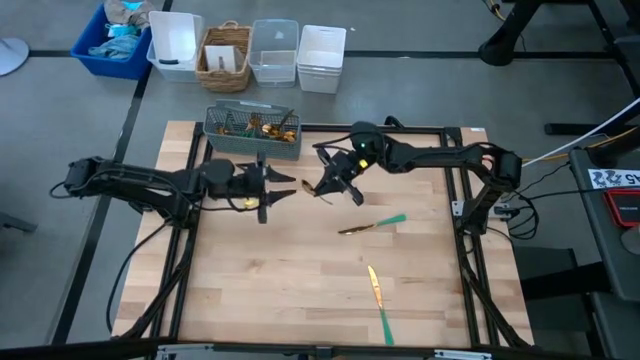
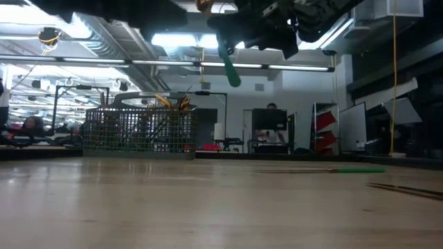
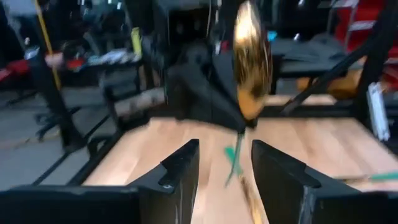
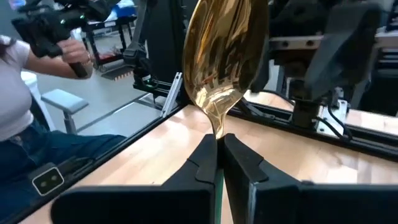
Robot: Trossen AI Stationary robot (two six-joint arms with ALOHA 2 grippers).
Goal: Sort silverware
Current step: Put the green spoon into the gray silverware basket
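Observation:
My right gripper (image 1: pixel 330 188) hovers over the middle of the table, shut on a spoon with a gold bowl (image 4: pixel 227 50) and a teal handle (image 2: pixel 230 69). My left gripper (image 1: pixel 275 190) is open a short way to the spoon's left, level with it and touching nothing. In its wrist view the spoon (image 3: pixel 252 62) stands ahead of the open fingers (image 3: pixel 224 168). A grey wire basket (image 1: pixel 252 128) at the far edge holds several gold-and-teal pieces. Two more pieces lie flat on the wood, one (image 1: pixel 375 225) near the centre and one (image 1: pixel 380 300) near the front edge. My right gripper pinches the spoon between its two fingers at the thin gold neck just below the bowl (image 4: pixel 219 127). The fingers come from the table's right side. The spoon is lifted clear and tilted, bowl uppermost, and its teal handle end (image 2: pixel 232 76) hangs below the gripper.
Beyond the far edge stands a row of bins: blue (image 1: pixel 112 40), white (image 1: pixel 175 42), wicker (image 1: pixel 225 55), clear (image 1: pixel 273 50), white (image 1: pixel 322 57). Black frame rails (image 1: pixel 455 190) border the wooden top. A person (image 4: pixel 25 81) sits at the table's front side holding a dark device.

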